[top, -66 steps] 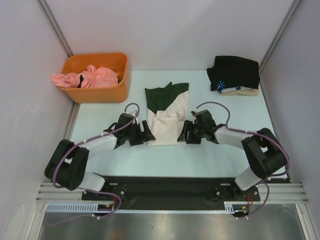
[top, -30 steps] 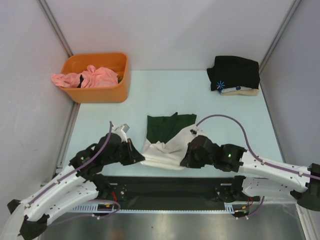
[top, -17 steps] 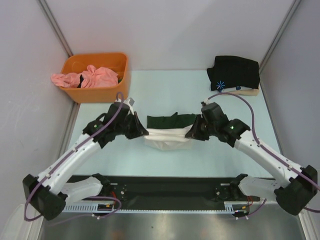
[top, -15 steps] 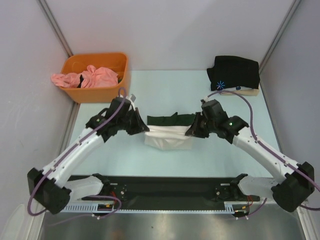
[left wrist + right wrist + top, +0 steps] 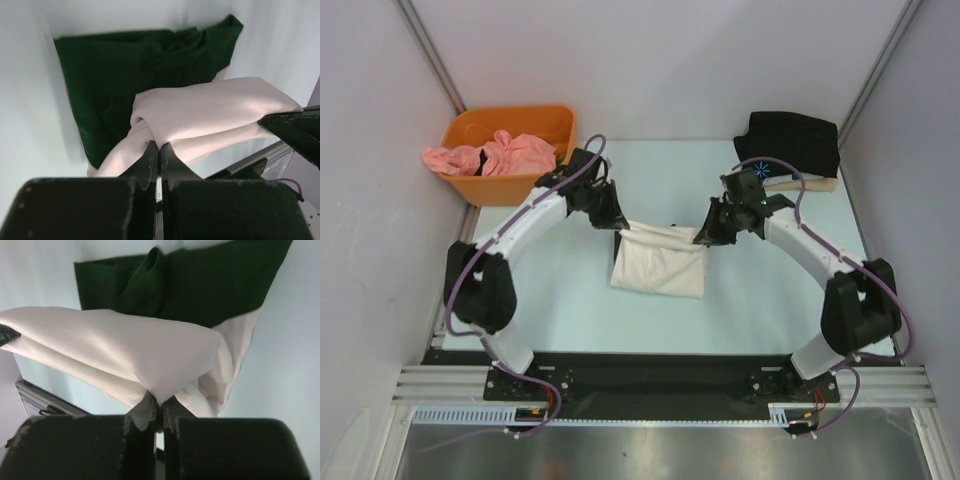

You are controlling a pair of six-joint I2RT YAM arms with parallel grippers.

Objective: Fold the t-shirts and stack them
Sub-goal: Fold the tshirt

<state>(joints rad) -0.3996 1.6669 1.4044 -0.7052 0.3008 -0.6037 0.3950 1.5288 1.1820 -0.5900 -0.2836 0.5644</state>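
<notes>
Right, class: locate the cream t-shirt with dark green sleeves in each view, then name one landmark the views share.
Top external: cream t-shirt mid-table, held between left gripper and right gripper.
Left wrist: cream fold centre, green cloth above, pinched at bottom.
Right wrist: cream fold centre, green above, pinched at bottom.
Shared landmark: the pale table.

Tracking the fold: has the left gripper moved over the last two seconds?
Yes: the left gripper, pinching the cream, green-sleeved cloth t-shirt, moved farther out, nearer the orange plastic bin.
</notes>
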